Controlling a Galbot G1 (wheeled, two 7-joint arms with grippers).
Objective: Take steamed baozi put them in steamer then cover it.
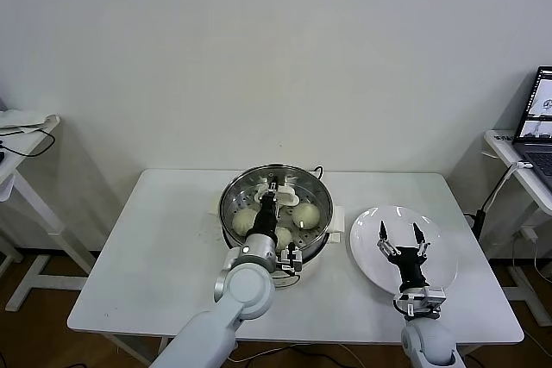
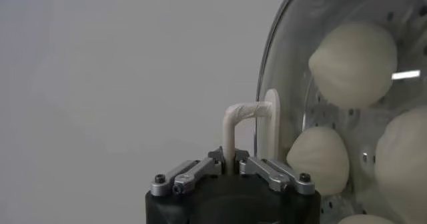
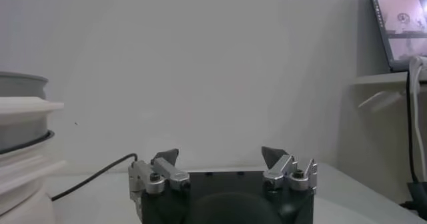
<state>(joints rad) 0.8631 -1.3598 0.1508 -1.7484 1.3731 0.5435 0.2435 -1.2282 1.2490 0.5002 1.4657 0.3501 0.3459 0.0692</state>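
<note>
The steamer (image 1: pixel 228 197) stands mid-table with its cream-white base. The cover (image 1: pixel 317 189), a clear glass lid, lies over its top. Through the glass I see several cream-white baozi (image 1: pixel 245 221) on the perforated tray; they also show in the left wrist view (image 2: pixel 353 62). My left gripper (image 1: pixel 270 199) is over the pot, shut on the cover's cream-white handle (image 2: pixel 243 114), as the left wrist view (image 2: pixel 230 167) shows. My right gripper (image 1: pixel 400 234) is open and empty above the white plate (image 1: pixel 366 258).
The steamer's power cable (image 3: pixel 93 175) runs over the table behind the pot. A laptop (image 1: pixel 539 118) sits on a side table at the far right, and another side table (image 1: pixel 26 127) stands at the left.
</note>
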